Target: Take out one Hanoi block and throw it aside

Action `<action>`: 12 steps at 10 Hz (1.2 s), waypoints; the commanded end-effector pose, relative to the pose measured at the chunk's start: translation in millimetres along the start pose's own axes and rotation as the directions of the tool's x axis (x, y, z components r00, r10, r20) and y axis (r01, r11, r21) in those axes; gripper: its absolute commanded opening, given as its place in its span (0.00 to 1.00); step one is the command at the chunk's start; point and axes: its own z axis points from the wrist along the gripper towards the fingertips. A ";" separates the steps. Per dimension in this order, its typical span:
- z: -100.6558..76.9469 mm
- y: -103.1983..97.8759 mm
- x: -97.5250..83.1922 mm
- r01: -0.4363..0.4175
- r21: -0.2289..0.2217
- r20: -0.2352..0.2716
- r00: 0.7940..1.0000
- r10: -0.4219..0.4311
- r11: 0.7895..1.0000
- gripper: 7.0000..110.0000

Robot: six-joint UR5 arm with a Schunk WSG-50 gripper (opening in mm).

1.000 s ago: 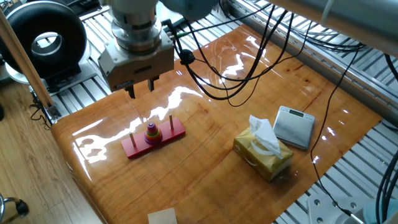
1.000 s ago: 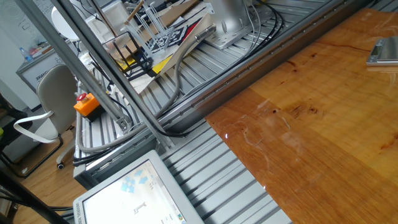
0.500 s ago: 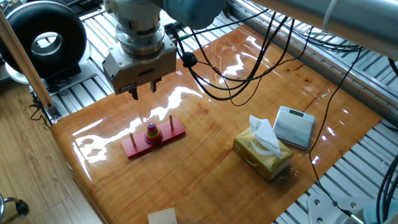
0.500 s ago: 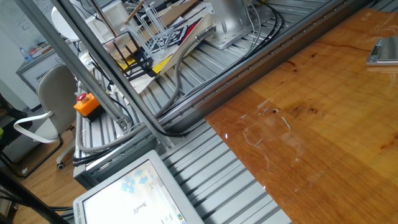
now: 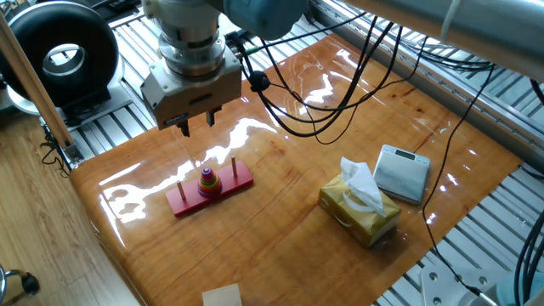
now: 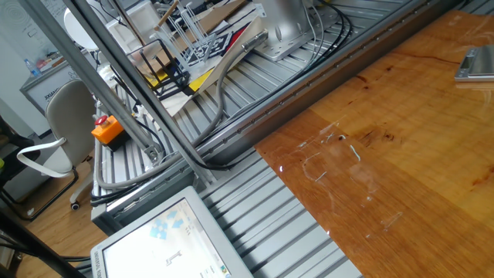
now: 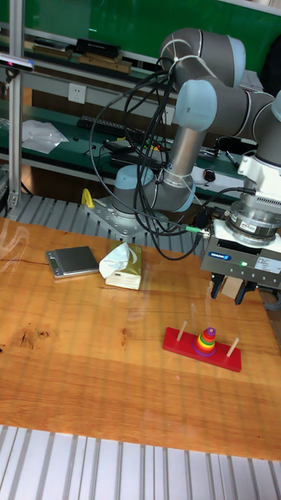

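Note:
A small stack of coloured rings (image 5: 206, 180) (image 7: 206, 339) sits on the middle peg of the red three-peg base (image 5: 242, 177) (image 7: 178, 343). The tiny purple Hanoi block (image 5: 206, 172) (image 7: 208, 331) is the top ring. My gripper (image 5: 195, 124) (image 7: 232, 295) hangs above the base, a little behind the stack, clear of the pegs. It is open with nothing between its fingers. The other fixed view shows neither the gripper nor the block.
A yellow tissue box (image 5: 359, 208) (image 7: 122, 266) and a grey digital scale (image 5: 402, 172) (image 7: 71, 261) (image 6: 475, 66) lie to one side of the base. Black cables (image 5: 340, 76) hang from the arm over the wooden table (image 5: 280, 221). Aluminium rails (image 6: 255, 208) border it.
A second ago my gripper shifted slightly right and a little lower. It has held still over the last half second. The rings and base have not moved.

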 end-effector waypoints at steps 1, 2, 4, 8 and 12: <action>-1.1 1.0 1.5 0.004 -0.007 -0.008 1.000 -0.004 1.000 0.36; -1.2 -5.3 5.3 0.012 0.018 -0.024 1.000 -0.012 1.000 0.36; -1.7 -9.5 13.7 0.029 0.033 -0.058 0.998 -0.027 0.999 0.36; -1.9 -11.5 16.6 0.060 0.039 -0.071 0.996 -0.057 0.997 0.36; -2.0 4.6 20.4 0.087 -0.029 -0.082 0.993 -0.089 0.996 0.36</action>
